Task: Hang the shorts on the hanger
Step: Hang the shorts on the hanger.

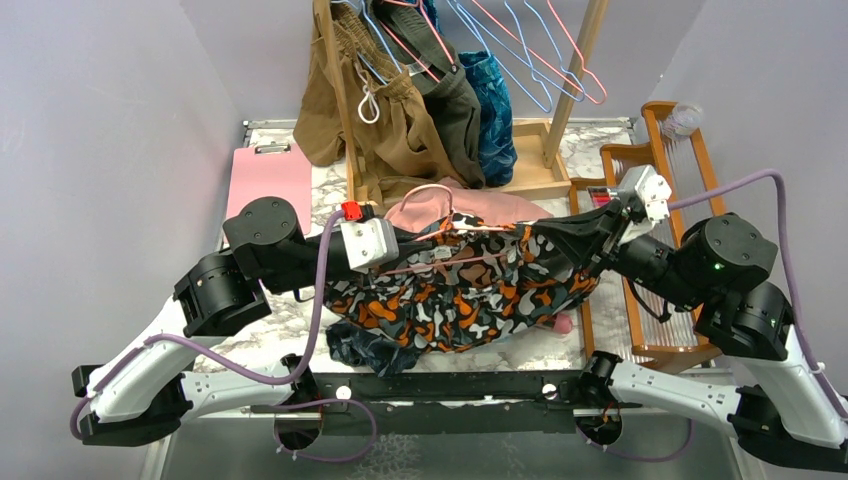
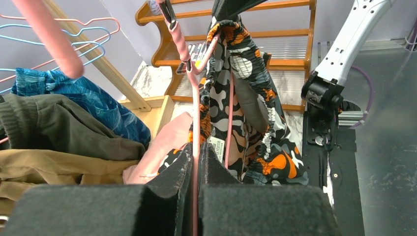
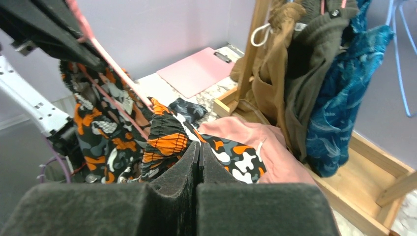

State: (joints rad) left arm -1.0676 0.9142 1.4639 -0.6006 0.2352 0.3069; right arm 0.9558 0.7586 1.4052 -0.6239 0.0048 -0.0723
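The camouflage shorts (image 1: 460, 295) hang stretched between my two grippers above the table. The pink hanger (image 1: 425, 267) runs through their waistband. My left gripper (image 1: 432, 245) is shut on the hanger's wire (image 2: 195, 113). In the left wrist view the shorts (image 2: 246, 98) hang beyond the bare stretch of that wire just past my fingertips. My right gripper (image 1: 545, 235) is shut on the elastic waistband of the shorts (image 3: 167, 142). In the right wrist view the hanger (image 3: 115, 66) slants up to the left, into the left gripper.
Dusty-pink shorts (image 1: 455, 205) lie behind the held pair and navy leaf-print shorts (image 1: 365, 350) lie below it. A wooden stand with brown, olive and blue garments (image 1: 400, 110) and spare wire hangers (image 1: 530, 50) is at the back. A pink clipboard (image 1: 268, 180) lies left, a wooden rack (image 1: 670, 180) right.
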